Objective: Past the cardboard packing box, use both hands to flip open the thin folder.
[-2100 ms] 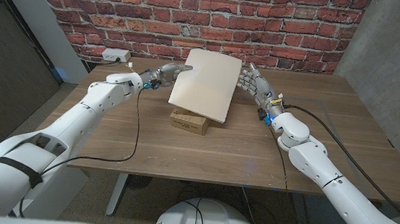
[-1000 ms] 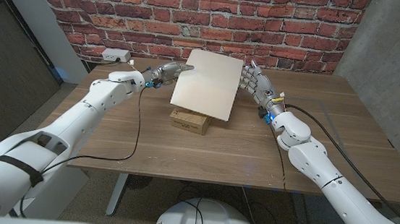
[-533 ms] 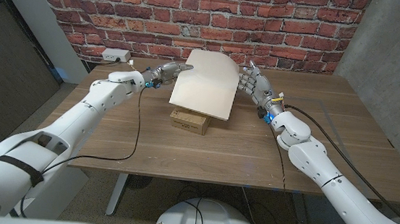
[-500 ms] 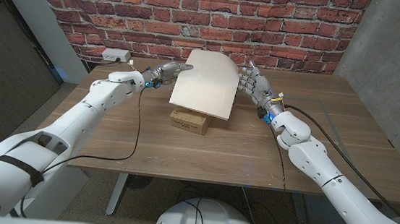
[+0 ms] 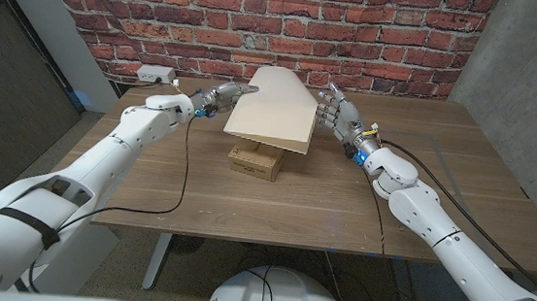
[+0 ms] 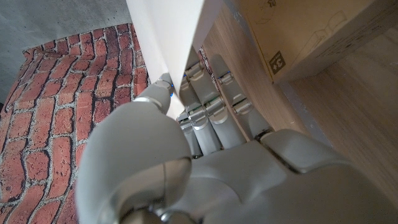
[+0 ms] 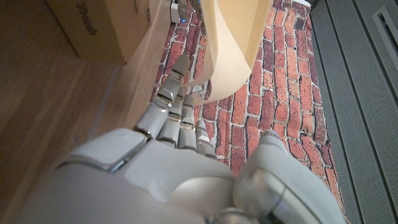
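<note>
Progress looks like roughly halfway, I'd say. The thin folder (image 5: 272, 114) is up off the table (image 5: 197, 188), tilted, hanging over the cardboard packing box (image 5: 255, 159) with its near edge pointing toward 6 o'clock. From the head view I can't make out two covers parted yet, so the actual flip-open seems not yet done; the right wrist view does show the sheet curving, maybe a cover peeling, but can't say for sure.

Left hand (image 5: 222, 97) is at the folder's 9 o'clock edge, and the left wrist view shows its fingers (image 6: 205, 93) on one face and the thumb on the other, so it's pinching that edge. Right hand (image 5: 338, 111) is at the 3 o'clock edge, fingers spread and reaching toward the sheet; whether it really grips or just touches, I can't tell.

Container-wise: the box sits closed on the table, contents hidden. Nothing visible inside the folder either.
</note>
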Robot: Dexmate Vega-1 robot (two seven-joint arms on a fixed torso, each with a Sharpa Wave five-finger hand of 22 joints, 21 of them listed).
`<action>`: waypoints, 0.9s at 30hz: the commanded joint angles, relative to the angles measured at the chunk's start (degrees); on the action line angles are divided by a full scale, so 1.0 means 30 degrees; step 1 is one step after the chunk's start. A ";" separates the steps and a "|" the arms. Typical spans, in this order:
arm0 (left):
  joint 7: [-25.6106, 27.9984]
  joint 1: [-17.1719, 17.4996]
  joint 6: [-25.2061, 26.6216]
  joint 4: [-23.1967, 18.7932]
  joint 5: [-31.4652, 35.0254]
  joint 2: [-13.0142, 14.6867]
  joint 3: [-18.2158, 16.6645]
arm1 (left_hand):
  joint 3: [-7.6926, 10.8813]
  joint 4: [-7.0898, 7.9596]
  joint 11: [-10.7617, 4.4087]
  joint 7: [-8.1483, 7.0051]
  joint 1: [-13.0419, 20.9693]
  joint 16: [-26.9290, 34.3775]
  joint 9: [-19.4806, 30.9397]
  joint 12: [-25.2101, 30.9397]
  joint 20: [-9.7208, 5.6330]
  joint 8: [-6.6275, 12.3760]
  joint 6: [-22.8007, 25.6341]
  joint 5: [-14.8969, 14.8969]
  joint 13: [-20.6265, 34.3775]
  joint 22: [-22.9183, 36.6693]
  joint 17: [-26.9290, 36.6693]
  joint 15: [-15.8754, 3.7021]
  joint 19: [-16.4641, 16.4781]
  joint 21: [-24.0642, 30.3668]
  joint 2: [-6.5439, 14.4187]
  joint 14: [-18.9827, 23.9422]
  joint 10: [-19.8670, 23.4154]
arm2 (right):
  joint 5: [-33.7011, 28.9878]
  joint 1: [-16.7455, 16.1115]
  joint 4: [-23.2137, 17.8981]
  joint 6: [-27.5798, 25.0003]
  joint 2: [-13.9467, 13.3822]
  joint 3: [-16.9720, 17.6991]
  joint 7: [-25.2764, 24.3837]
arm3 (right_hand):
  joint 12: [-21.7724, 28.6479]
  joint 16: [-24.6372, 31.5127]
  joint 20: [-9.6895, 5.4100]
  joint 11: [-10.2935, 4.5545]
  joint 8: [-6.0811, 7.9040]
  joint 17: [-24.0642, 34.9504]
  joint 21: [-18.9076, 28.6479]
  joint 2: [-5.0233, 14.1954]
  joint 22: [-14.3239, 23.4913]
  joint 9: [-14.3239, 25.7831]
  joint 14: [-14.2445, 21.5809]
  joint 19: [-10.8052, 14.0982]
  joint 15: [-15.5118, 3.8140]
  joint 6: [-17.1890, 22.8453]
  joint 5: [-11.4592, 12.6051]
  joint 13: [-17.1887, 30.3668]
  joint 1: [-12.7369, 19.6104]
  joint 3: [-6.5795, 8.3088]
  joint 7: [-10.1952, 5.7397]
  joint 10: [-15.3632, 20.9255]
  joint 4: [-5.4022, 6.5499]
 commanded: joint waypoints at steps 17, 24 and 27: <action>0.3482 0.0676 -0.0046 -0.2628 0.3438 0.1189 0.1088 | 0.0243 0.0042 -0.0378 0.1189 0.0111 -0.0047 0.0079 0.0076 -0.1135 -0.0107 0.1320 0.0123 0.0081 -0.0068 0.0123 -0.0019 -0.0310 0.0528 -0.0101 -0.0106 0.0113 | 0.0495 0.0852 -0.1314 -0.3401 -0.2099 -0.0195 0.0831 | -0.0998 -0.0676 0.2960 -0.0033 -0.0240 0.0097 -0.0276 -0.0242 0.0139 0.0003 -0.0522 -0.0963 0.0737 -0.0016 -0.0051 0.0085 -0.0700 0.0067 0.0476 -0.0179 0.0150; 0.3859 0.0766 0.0158 -0.3276 0.4005 0.1507 0.1272 | 0.0270 0.0046 -0.0385 0.1192 0.0101 -0.0077 0.0105 0.0068 -0.1103 -0.0135 0.1314 0.0116 0.0059 -0.0086 0.0147 -0.0010 -0.0379 0.0667 -0.0116 -0.0144 0.0129 | 0.0186 0.1147 -0.2217 -0.5316 -0.2983 -0.0481 0.0269 | -0.1394 -0.0583 0.3408 -0.0078 -0.0317 0.0080 -0.0186 -0.0368 0.0110 0.0013 0.0533 -0.0472 0.1139 -0.1087 0.0032 0.0075 -0.1199 -0.0076 -0.0400 -0.2597 0.0376; 0.3788 0.0746 0.0209 -0.3273 0.3969 0.1475 0.1281 | 0.0285 0.0044 -0.0392 0.1109 0.0102 -0.0086 0.0138 0.0048 -0.1089 -0.0142 0.1292 0.0113 0.0035 -0.0095 0.0162 -0.0015 -0.0437 0.0732 -0.0122 -0.0146 0.0122 | 0.0065 0.1062 -0.2291 -0.5192 -0.2886 -0.0468 0.0020 | -0.1478 -0.0672 0.3441 -0.0139 -0.0326 0.0088 -0.0250 -0.0363 0.0120 0.0019 0.0008 -0.0566 0.1118 -0.1499 0.0048 0.0062 -0.1280 -0.0070 -0.0794 -0.4052 0.0406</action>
